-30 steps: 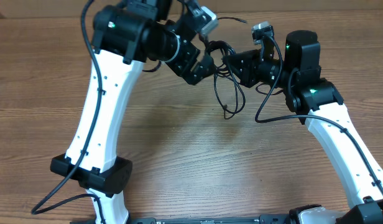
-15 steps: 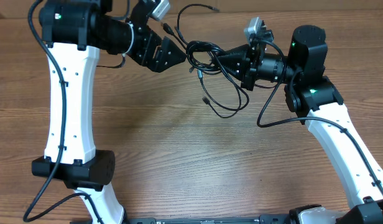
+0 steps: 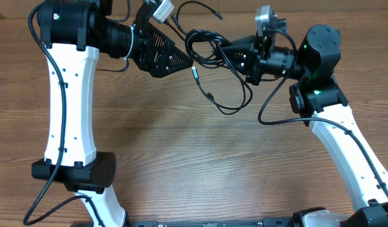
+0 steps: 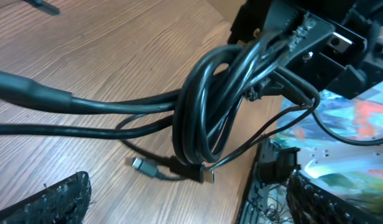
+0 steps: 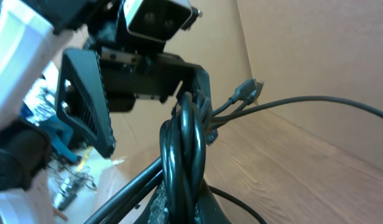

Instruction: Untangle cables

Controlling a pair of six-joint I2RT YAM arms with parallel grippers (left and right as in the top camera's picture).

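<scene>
Cables (image 4: pixel 186 124) bunched mid-air above the table (image 3: pixel 181 157), far centre, with the right pincer (image 3: pixel 230 50) clamped shut on them. Over the last second the left pincer (image 3: pixel 186 58), jaws fully wide and empty, rose a little beside the bunch. Likely lining up a second grip to pull loops apart.

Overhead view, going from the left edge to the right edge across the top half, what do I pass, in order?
Left arm's white link → left gripper, open → cables, bunched in a knot → right gripper, shut on the cables → right arm's black joint with the green light.
</scene>
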